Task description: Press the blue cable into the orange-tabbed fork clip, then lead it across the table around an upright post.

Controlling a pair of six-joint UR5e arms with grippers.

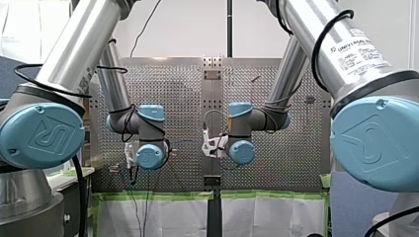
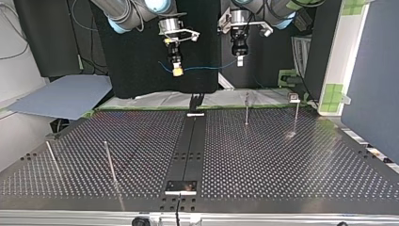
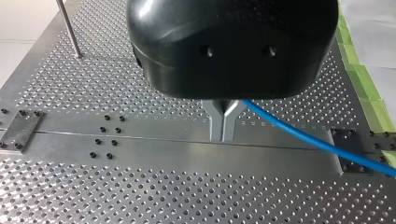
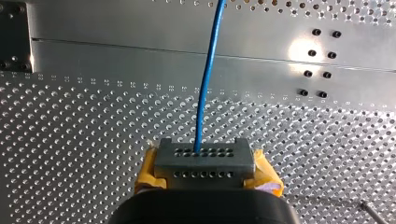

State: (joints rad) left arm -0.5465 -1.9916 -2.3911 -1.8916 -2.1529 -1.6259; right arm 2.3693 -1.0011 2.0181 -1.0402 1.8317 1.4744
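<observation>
You've got the blue cable strung in the air between both grippers, well above the perforated table, near its far edge in the top view. My left gripper: metal fingers pinched together, gripping the cable, which exits to one side. My right gripper: yellow pads clamped on the cable, which runs out ahead. The nearest upright post stands below the cable, not touching it.

In the top view, my right gripper and my left gripper hang side by side above the far edge of the table. The cable is strung between them. A centre strip runs from near to far. The near posts stand to its left and the far posts to its right.
</observation>
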